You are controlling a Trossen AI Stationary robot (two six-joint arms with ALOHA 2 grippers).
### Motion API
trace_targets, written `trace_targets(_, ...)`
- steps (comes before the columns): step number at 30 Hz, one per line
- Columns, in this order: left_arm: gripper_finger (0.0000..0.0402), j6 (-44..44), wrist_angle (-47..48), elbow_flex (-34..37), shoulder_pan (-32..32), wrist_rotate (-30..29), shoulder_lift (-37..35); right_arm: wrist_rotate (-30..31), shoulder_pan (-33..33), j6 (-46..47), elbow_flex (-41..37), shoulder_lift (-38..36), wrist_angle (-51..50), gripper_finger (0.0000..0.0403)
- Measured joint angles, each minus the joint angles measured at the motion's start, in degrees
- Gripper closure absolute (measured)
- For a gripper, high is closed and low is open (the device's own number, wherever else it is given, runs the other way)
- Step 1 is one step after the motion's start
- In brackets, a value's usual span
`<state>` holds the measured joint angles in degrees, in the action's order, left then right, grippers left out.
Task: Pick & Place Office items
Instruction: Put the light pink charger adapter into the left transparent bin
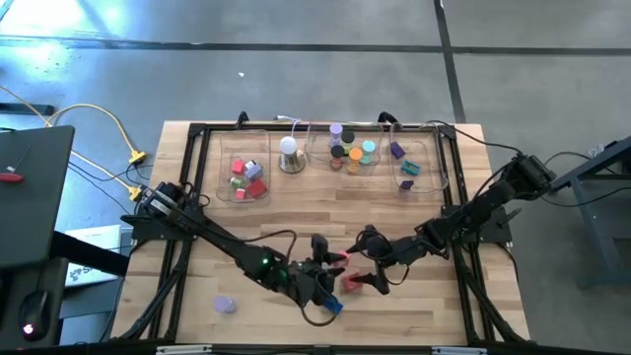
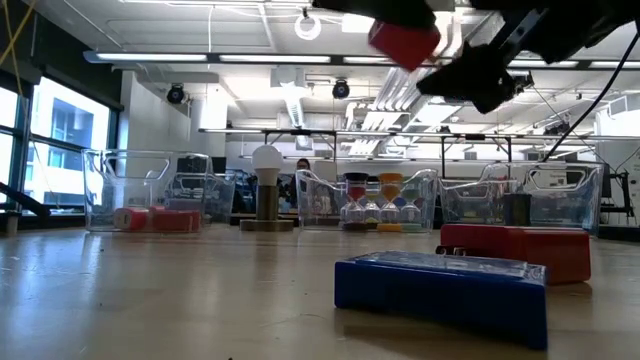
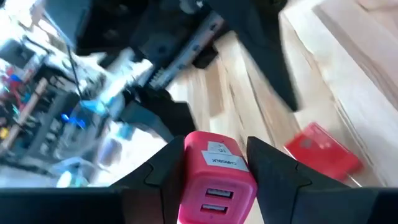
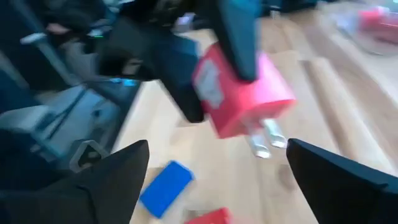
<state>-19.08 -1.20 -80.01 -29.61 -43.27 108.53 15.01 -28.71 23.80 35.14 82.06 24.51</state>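
Gripped between the left gripper fingers, a pink charger is hanging above the table; looking light, rigid, smooth-sided, best pinched across flat faces; right gripper is gaping wide, empty, facing its prongs.

Two dark jointed arms, black cabling, angular black fingers

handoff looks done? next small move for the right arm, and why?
Probably back the right end effector straight away. It stands open with nothing between its fingers, while the left end effector is shut on the pink charger, held above the table. Retreating avoids bumping its prongs.
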Motion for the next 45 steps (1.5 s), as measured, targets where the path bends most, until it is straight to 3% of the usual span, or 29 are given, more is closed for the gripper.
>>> trace_targets(13,0.0254,27.31,25.43,0.00,-0.06,0.86,-4.84,0.96,-0.04,3.15,0.00,0.00,-3.52,0.0030)
trace_targets(18,0.0254,38.72,38.57,0.00,-1.17,-5.07,-8.94,-0.44,-0.04,3.22,0.00,0.00,-4.12,0.0030)
trace_targets(25,0.0254,66.86,64.04,0.00,-3.23,-15.73,-15.39,-0.44,-0.04,4.48,0.00,0.00,-4.70,0.0030)
trace_targets(28,0.0254,80.88,78.00,0.00,-3.12,-15.45,-16.85,-0.44,-0.04,4.48,0.00,0.00,-4.69,0.0030)
trace_targets(32,0.0253,92.99,90.08,0.47,-2.17,-14.56,-16.94,-0.44,-0.04,4.45,0.00,0.00,-4.69,0.0030)
trace_targets(34,0.0252,95.29,91.39,1.37,-0.95,-15.07,-16.94,-0.44,-0.04,4.45,0.00,0.00,-4.69,0.0030)
trace_targets(45,0.0251,89.38,91.41,8.21,13.12,-12.85,-22.56,-0.42,-0.04,3.01,0.00,0.00,-4.61,0.0030)
